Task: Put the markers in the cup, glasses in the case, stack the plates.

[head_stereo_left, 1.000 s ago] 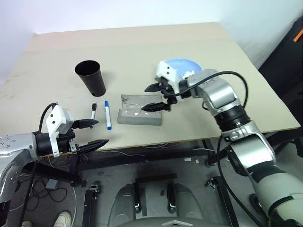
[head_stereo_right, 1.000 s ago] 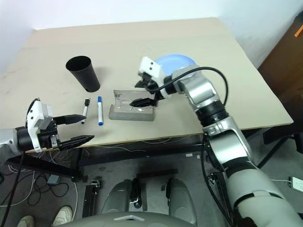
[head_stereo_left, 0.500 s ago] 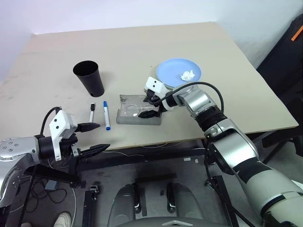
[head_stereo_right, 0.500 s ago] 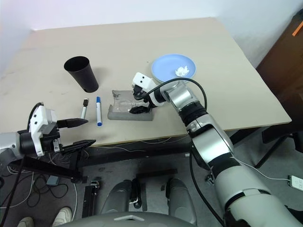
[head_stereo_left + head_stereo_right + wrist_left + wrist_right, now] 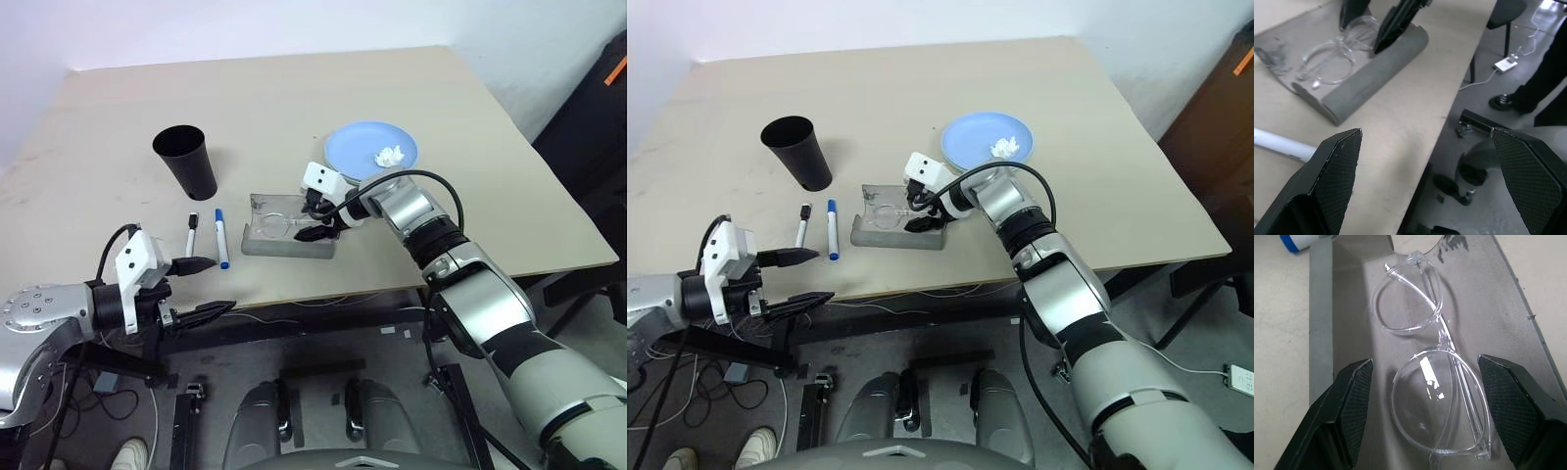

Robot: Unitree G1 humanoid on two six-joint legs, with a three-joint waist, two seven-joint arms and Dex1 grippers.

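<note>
The clear glasses (image 5: 1430, 382) lie inside the open grey case (image 5: 284, 249) near the table's front edge. My right gripper (image 5: 307, 223) reaches into the case from the right, open, one finger on each side of the nearer lens, gripping nothing. Two markers lie left of the case, one black-capped (image 5: 191, 235) and one blue-capped (image 5: 221, 238). Behind them stands the black cup (image 5: 186, 162). A light blue plate (image 5: 362, 147) sits behind the right gripper. My left gripper (image 5: 211, 286) hangs open and empty just off the table's front edge, left of the case.
A crumpled white paper wad (image 5: 390, 155) lies on the blue plate. The table's front edge (image 5: 323, 294) runs just in front of the case, with floor, cables and a frame below.
My right gripper has come down from above the case to sit around the glasses, uncovering the blue plate behind it. It is still moving slowly. The left gripper has hardly moved.
</note>
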